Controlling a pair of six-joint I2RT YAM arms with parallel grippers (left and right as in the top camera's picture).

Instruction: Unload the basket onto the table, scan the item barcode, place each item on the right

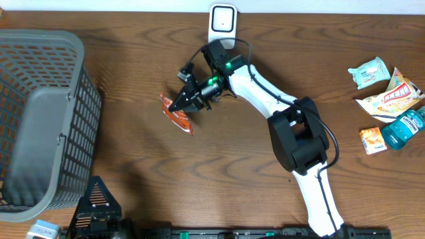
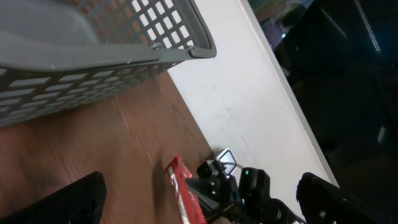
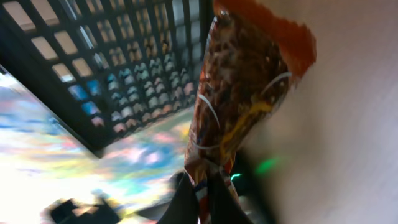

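The right gripper (image 1: 180, 103) is pinched fully closed on an orange snack packet (image 1: 179, 119). The left gripper (image 1: 96, 196) stands wide apart, holding nothing.

I count one basket (image 1: 86, 126) at nine o'clock, one scanner (image 1: 222, 20) at twelve, one orange packet (image 1: 178, 119) near the centre, and at three o'clock one wipes pack (image 1: 368, 73), one snack bag (image 1: 392, 98), one bottle (image 1: 405, 128), one box (image 1: 372, 140).

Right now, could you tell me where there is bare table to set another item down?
Bare wood lies between the basket and the snack packet in the right end effector, and between the right arm and the wipes. The right edge is crowded: wipes, mouthwash, small box.
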